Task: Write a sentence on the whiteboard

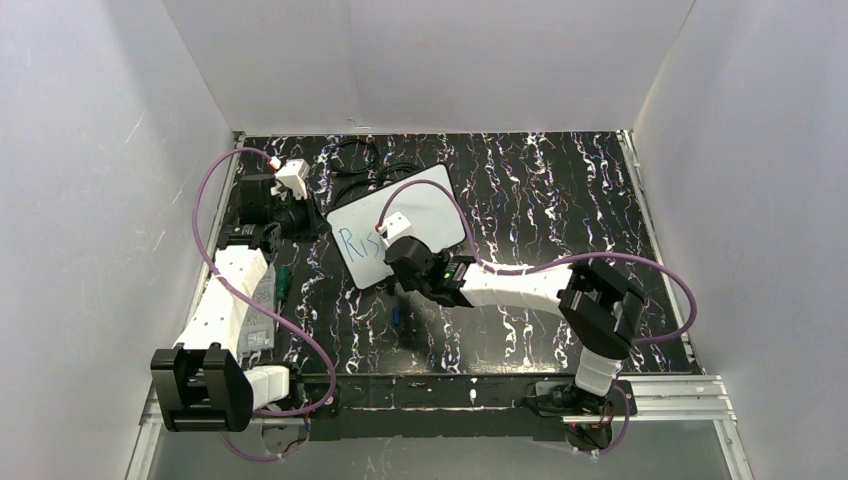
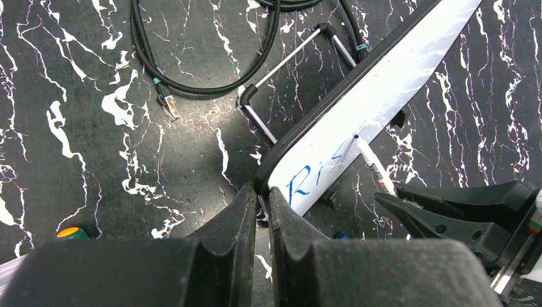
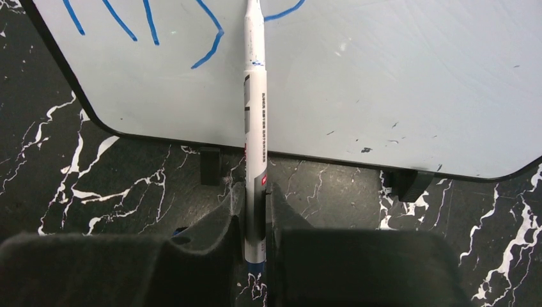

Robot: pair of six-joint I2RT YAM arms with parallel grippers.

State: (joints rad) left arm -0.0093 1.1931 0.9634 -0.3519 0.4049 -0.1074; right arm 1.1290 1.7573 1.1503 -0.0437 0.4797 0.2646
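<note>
Whiteboard [image 1: 435,205] stands tilted on small black feet near the middle of the black marbled tabletop [image 1: 560,190], left of centre. On its face, the sentence [image 1: 358,243] shows as blue letters reading roughly "Ris". The right end effector [image 3: 254,192] is clamped on a white marker [image 3: 255,115], whose barrel crosses the board's lower edge. In the left wrist view its tip meets the white surface just past the last letter. The left end effector [image 2: 262,192] has its jaws closed, tips right at the board's dark-rimmed corner; they most likely pinch it. Black cables [image 2: 192,83] and a wire stand [image 2: 287,57] lie behind the board, and a small blue object [image 1: 398,318] sits in front.
</note>
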